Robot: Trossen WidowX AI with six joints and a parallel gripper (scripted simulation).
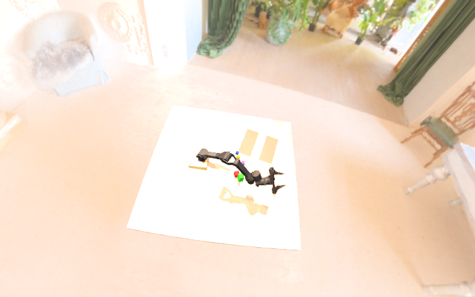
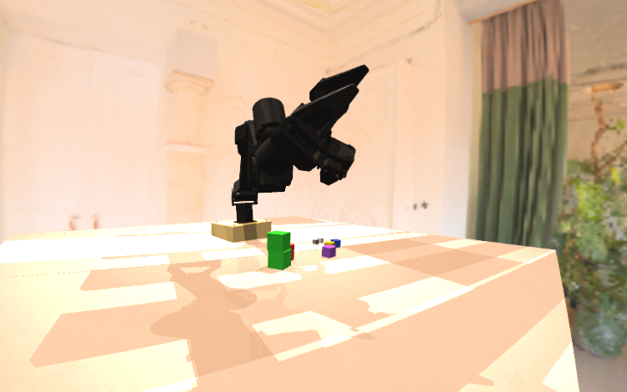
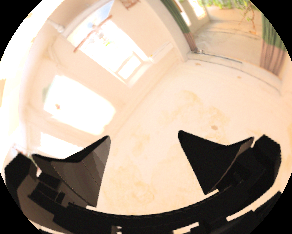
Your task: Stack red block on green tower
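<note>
The green tower (image 2: 278, 249) (image 1: 240, 177), two green blocks high, stands upright on the white table top (image 1: 180, 206). The red block (image 2: 292, 251) (image 1: 235, 173) lies on the table right behind it, mostly hidden by the tower in the exterior view. My gripper (image 1: 281, 179) (image 2: 360, 79) (image 3: 145, 144) is open and empty. It is raised high above the table and points up and away from the blocks. The wrist view shows only the room between the two fingers.
A purple block (image 2: 328, 251) (image 1: 242, 162), a yellow block (image 2: 328, 243) (image 1: 237, 157), a blue block (image 2: 336, 242) (image 1: 237, 152) and a small grey block (image 2: 317, 241) lie to the right of the tower. The arm's tan base (image 2: 241, 229) (image 1: 198, 165) stands behind it.
</note>
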